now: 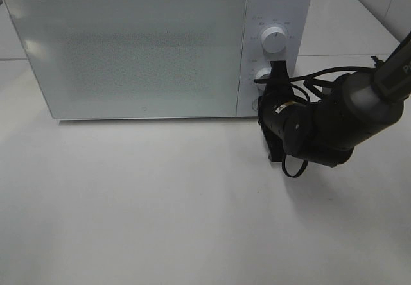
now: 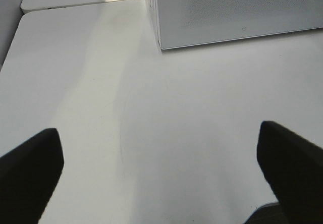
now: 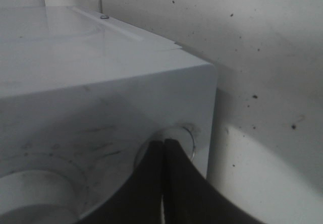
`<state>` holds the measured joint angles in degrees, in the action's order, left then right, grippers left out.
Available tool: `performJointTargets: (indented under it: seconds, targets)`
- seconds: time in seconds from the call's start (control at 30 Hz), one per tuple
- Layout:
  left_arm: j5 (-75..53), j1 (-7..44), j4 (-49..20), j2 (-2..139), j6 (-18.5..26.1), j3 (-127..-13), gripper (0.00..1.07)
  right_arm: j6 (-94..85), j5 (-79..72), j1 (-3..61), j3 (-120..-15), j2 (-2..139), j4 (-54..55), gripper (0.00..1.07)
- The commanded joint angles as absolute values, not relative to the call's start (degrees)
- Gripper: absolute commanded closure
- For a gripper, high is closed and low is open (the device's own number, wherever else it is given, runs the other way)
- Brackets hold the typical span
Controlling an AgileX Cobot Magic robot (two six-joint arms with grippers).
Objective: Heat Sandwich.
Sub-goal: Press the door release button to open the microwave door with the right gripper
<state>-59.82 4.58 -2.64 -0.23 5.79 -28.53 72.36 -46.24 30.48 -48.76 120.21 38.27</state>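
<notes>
**Heat Sandwich: control-setting stage, right pincer at the lower dial**

Item: microwave (image 1: 141, 47), white, standing on the pale worktop (image 1: 160, 201), its door (image 1: 128, 15) sitting shut.

Item: right pincer (image 1: 276, 70), jaws pressed fully together and gripping nothing, tips sitting at the lower dial (image 1: 262, 75) of the control panel. The upper dial (image 1: 275, 40) is standing free above it.

Item: left pincer (image 2: 160, 148), jaws spread wide and carrying nothing, hovering over bare worktop near the microwave's front corner.

Step in hand, as judged: loading is looking finished, and the heating is being set at the controls. The next move is calling for a turn or push of the lower dial with closed tips (a slippery contact, so they are needing to stay square on it), without shoving the microwave backwards.

Hidden or unclear: the sandwich is showing in no view. It is probably lying behind the shut door, whose frosted panel is giving nothing away. The dial markings are reading too small. Whether the tips are touching the dial or hanging just beside it cannot be told. The left arm is falling outside the high view.
</notes>
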Motion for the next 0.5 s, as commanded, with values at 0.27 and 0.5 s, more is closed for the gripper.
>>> performJointTargets:
  seconds: [0.27, 0.5]
  targets:
    - [-58.90, 4.47, -2.86, -1.55, 5.61, -28.36, 0.05, 71.96, -55.29, 29.97, -51.34, 121.41, 38.62, 1.07]
    - [-58.90, 4.47, -2.86, -1.55, 5.61, -28.36, 0.05, 71.91, -63.54, 29.97, -55.63, 123.59, 39.02, 1.07]
